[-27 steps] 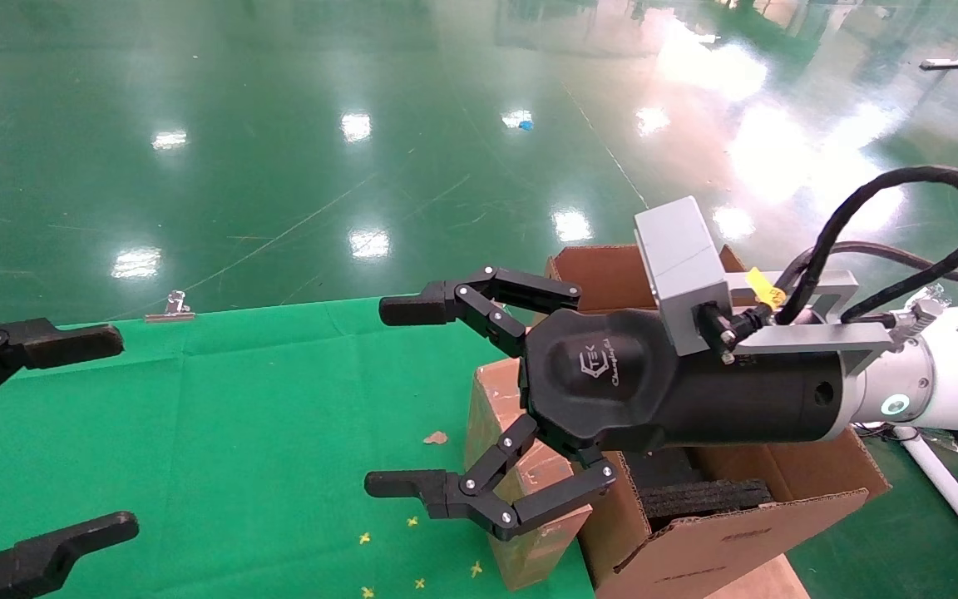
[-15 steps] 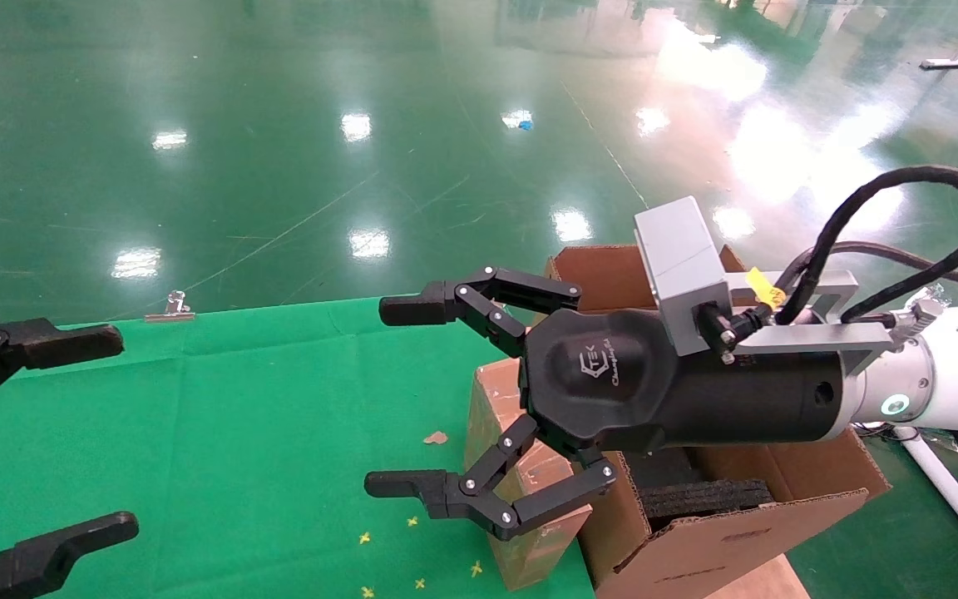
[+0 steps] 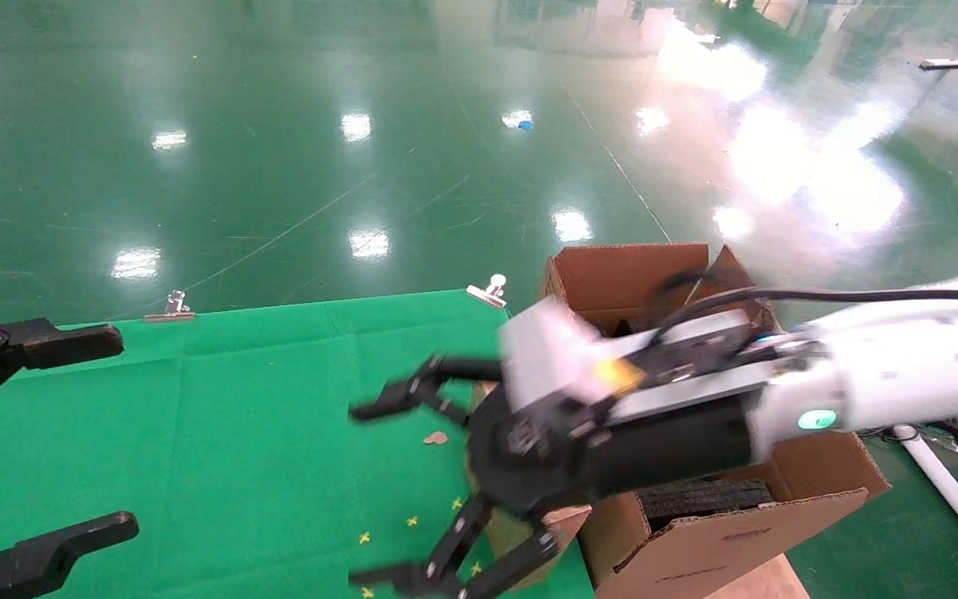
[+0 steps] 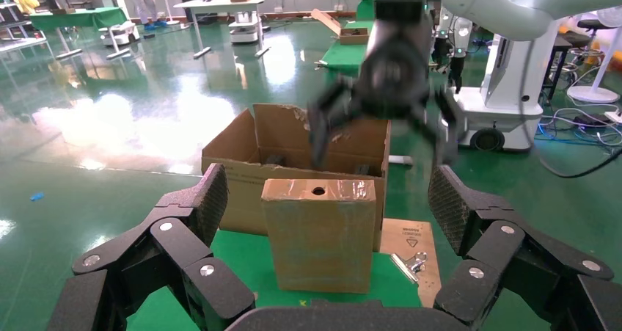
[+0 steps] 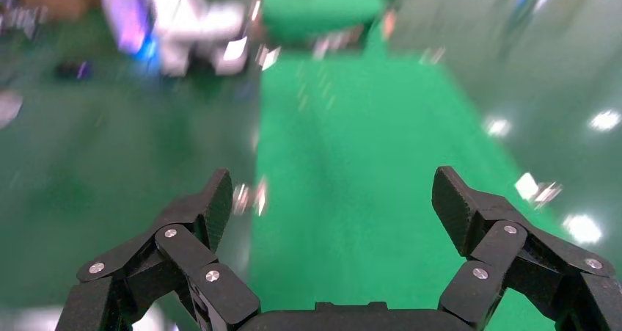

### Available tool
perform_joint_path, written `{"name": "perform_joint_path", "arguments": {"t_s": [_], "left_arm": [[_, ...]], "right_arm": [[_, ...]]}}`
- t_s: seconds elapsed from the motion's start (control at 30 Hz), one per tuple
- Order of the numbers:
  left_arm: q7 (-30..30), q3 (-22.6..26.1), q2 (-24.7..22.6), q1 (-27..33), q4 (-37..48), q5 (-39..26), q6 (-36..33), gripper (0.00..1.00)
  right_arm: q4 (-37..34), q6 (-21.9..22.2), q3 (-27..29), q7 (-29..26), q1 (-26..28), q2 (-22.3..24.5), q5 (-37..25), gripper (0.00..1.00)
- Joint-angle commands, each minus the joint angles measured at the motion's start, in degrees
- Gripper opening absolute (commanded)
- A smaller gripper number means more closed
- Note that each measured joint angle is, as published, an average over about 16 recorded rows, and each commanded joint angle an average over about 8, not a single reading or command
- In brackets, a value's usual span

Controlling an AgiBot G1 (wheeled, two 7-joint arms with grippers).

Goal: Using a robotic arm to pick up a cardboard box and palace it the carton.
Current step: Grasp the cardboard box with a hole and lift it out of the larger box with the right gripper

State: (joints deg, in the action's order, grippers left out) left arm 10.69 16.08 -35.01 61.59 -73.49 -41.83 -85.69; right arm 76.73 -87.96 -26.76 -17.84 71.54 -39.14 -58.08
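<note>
Nearby, a green cloth-covered tabletop [image 3: 221, 416] carried small yellow scraps [image 3: 412, 522] and one brown cardboard scrap [image 3: 436, 438]; metal binder clips [image 3: 170, 309] gripped its far edge. The carton [image 3: 728, 532] stood against the tabletop's right edge, flaps up, black foam blocks [image 3: 699, 499] inside. The cardboard box [image 4: 320, 232] stood upright on the tabletop at that edge, right beside the carton, taped, with a round hole in its top narrow side.

The robotic arm, the right one [image 3: 903, 374], reached across above the carton, hiding part of it and most of the box. The right hand [image 3: 396, 491] hung over the box, fingers spread wide, holding nothing, motion-blurred. The left hand [image 3: 38, 433] sat at the tabletop's left side, fingers likewise spread, empty, well apart from the box.

No writing was legible.
</note>
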Motion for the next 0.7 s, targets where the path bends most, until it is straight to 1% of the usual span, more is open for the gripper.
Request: {"name": "perform_joint_path", "arguments": {"t_s": [0.03,0.2,0.33,0.5,0.7], "left_arm": [[-0.01,0.01,0.0,0.0,0.0,0.01,0.0,1.0],[-0.02,0.03,0.01,0.01,0.01,0.02,0.01,1.0],[-0.03,0.05,0.02,0.02,0.01,0.03,0.01,1.0],[-0.04,0.07,0.03,0.02,0.01,0.05,0.02,1.0],[-0.05,0.1,0.04,0.03,0.01,0.06,0.04,1.0]], "right_arm": [[0.61,-0.99,-2.6,-1.92,2.75,-1.25,-4.33,1.0],[0.7,-2.53,-13.79,-7.21,12.04,-5.96,-15.89,1.0],[0.78,-2.87,-23.12,-10.16,20.22,-8.79,-22.18,1.0],[0.96,-2.99,-32.53,-12.54,31.15,-10.4,-24.08,1.0],[1.11,-3.04,-42.86,-14.35,43.48,-10.72,-21.85,1.0]]}}
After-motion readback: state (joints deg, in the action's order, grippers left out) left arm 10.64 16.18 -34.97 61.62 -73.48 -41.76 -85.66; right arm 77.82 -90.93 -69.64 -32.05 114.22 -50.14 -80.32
